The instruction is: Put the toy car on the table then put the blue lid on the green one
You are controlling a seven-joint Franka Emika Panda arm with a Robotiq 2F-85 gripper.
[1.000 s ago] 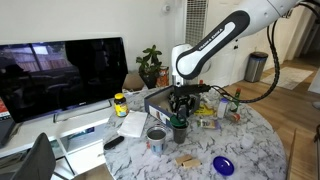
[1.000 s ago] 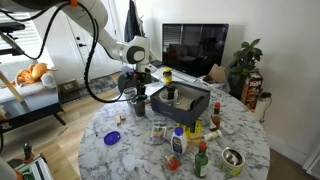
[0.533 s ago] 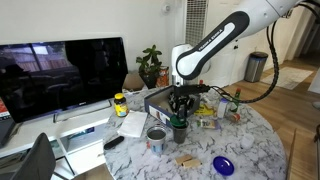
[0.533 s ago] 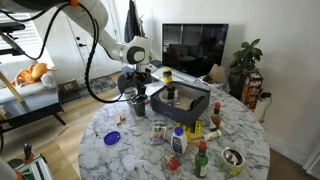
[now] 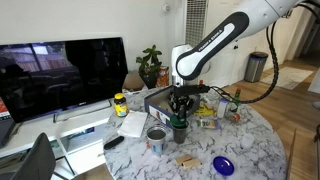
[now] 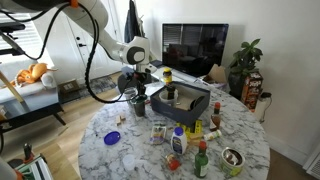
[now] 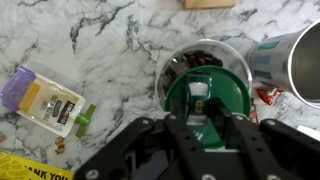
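My end effector (image 7: 208,128) sits inside the green lid (image 7: 236,92) over the toy car (image 7: 200,95); I cannot tell if it grasps. Risk: fingers catching the wall would lift the lid too.

The arm (image 5: 222,38) is built of rounded white shells with black bands at its joints. Just above the claw (image 5: 180,112) sits a white, drum-shaped wrist (image 5: 183,62). The claw is black, with two matte, blocky fingers (image 7: 190,128). A thin dark cable (image 5: 274,72) loops well behind the claw.
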